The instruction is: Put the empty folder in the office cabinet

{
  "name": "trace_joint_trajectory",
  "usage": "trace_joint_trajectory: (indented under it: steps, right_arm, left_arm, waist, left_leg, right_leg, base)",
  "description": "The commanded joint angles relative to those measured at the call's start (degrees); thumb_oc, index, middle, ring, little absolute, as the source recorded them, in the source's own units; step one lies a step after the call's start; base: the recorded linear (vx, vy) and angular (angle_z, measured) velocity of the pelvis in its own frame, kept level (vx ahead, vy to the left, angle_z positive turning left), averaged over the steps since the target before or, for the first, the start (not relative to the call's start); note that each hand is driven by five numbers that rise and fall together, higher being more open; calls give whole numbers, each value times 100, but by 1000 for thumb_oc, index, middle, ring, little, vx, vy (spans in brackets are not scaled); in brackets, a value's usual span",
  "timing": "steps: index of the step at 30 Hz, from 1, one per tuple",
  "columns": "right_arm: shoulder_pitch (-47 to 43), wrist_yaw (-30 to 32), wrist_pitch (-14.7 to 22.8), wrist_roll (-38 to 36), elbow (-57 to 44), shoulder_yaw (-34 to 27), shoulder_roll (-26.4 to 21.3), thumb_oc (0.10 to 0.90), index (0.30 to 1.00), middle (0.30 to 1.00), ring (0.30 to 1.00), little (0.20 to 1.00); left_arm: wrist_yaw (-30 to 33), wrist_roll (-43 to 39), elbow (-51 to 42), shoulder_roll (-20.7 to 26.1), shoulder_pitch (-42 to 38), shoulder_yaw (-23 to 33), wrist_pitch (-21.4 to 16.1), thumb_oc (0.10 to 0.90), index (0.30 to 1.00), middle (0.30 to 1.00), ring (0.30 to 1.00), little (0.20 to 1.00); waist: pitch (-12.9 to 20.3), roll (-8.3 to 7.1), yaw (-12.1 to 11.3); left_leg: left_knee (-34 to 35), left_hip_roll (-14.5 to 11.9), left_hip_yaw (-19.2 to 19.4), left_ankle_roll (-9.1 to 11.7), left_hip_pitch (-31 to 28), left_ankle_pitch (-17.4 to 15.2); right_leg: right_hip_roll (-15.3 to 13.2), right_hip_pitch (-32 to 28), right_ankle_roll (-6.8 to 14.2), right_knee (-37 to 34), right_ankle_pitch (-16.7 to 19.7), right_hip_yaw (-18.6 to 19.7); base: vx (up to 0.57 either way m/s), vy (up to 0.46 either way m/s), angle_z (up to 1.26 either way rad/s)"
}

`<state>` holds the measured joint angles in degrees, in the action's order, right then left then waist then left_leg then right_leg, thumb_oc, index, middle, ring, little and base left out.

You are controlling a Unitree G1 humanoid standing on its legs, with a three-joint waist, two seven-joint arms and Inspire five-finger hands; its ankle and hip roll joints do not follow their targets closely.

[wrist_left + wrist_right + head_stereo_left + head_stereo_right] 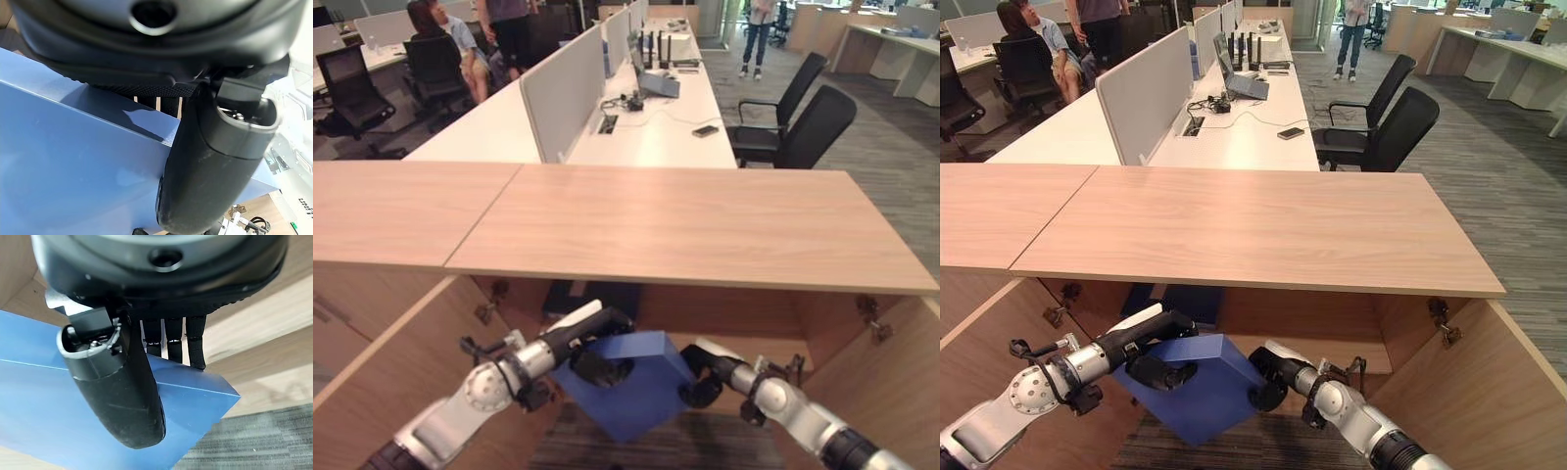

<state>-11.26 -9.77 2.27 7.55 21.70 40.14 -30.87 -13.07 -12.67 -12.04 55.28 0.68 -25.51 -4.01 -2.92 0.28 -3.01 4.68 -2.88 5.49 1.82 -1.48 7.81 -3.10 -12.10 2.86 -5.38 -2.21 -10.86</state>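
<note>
Left eye view shows the blue folder (pixel 631 387) held tilted just below the cabinet (pixel 685 230) top's front edge, in front of the open compartment, with the left hand (pixel 597 343) and right hand (pixel 705 377) clamped on its opposite sides. Each wrist view shows a thumb on one face and fingers curled over the edge, pinching it. Gripping both sides likely steadies the wide, bulky folder for sliding it in under the top.

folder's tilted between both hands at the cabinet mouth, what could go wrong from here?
1. The blue folder hangs corner-down, pinched at its edges by the left hand and right hand; it could slip or twist.
2. A dark binder already stands inside the cabinet; the folder may knock it going in.
</note>
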Motion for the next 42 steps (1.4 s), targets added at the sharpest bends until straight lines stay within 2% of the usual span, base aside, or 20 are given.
trace_joint_trajectory:
  steps: [1,10,21,22,23,24,32,42]
  right_arm:
    - [-493,-7,597,-1212,-47,190,947,400,300,300,300,300]
    - [-282,-170,573,-1532,143,262,1098,400,300,300,300,300]
    - [-88,-323,494,-2008,314,259,1242,400,300,300,300,300]
    - [-85,-322,486,-2011,325,257,1248,400,300,300,300,300]
    - [-74,-324,482,-2010,328,248,1250,400,300,300,300,300]
    - [-69,-314,472,-1998,342,229,1252,400,300,300,300,300]
    - [124,-291,421,-1895,307,65,1187,400,300,300,300,300]
    - [413,-312,384,-1621,302,-203,1139,400,300,300,300,300]
  left_arm:
    - [304,-1498,-1064,-756,-1332,11,-1038,400,300,300,300,300]
    - [198,-1662,-1037,-798,-1286,-31,-997,400,300,300,300,300]
    - [101,-1767,-638,-1101,-1071,-122,-866,400,300,300,300,300]
    - [99,-1763,-604,-1130,-1046,-119,-860,566,549,549,549,549]
    - [102,-1768,-560,-1167,-1015,-121,-849,595,592,592,592,592]
    - [127,-1777,-475,-1240,-961,-111,-828,800,900,900,900,900]
    - [269,-1719,-112,-1530,-496,254,-744,800,900,900,900,900]
    - [566,-1557,131,-1920,326,1319,-742,800,900,900,900,900]
  waist:
    - [327,-75,104]
    - [323,-74,104]
    - [297,-76,112]
    - [297,-75,112]
    - [295,-78,113]
    - [291,-77,112]
    - [280,-77,103]
    - [274,-75,57]
  left_leg:
    - [32,-158,-202,183,-447,-898]
    - [32,-154,-195,190,-453,-896]
    - [32,-159,-197,193,-442,-875]
    - [32,-160,-194,194,-439,-874]
    - [32,-158,-193,192,-439,-874]
    - [32,-157,-194,191,-436,-871]
    - [32,-164,-213,180,-433,-869]
    - [32,-158,-238,174,-408,-850]
  right_leg:
    - [-109,239,200,38,-313,33]
    - [-109,238,198,38,-316,20]
    - [-98,239,194,38,-313,5]
    - [-100,239,196,38,-311,5]
    - [-101,241,195,38,-310,5]
    - [-101,242,193,38,-309,5]
    - [-98,252,179,38,-316,-9]
    - [-97,259,158,38,-323,-17]
  base:
    - [0,0,0]
    - [0,0,0]
    - [0,0,0]
    - [0,0,0]
    - [0,0,0]
    - [0,0,0]
    - [0,0,0]
    - [0,0,0]
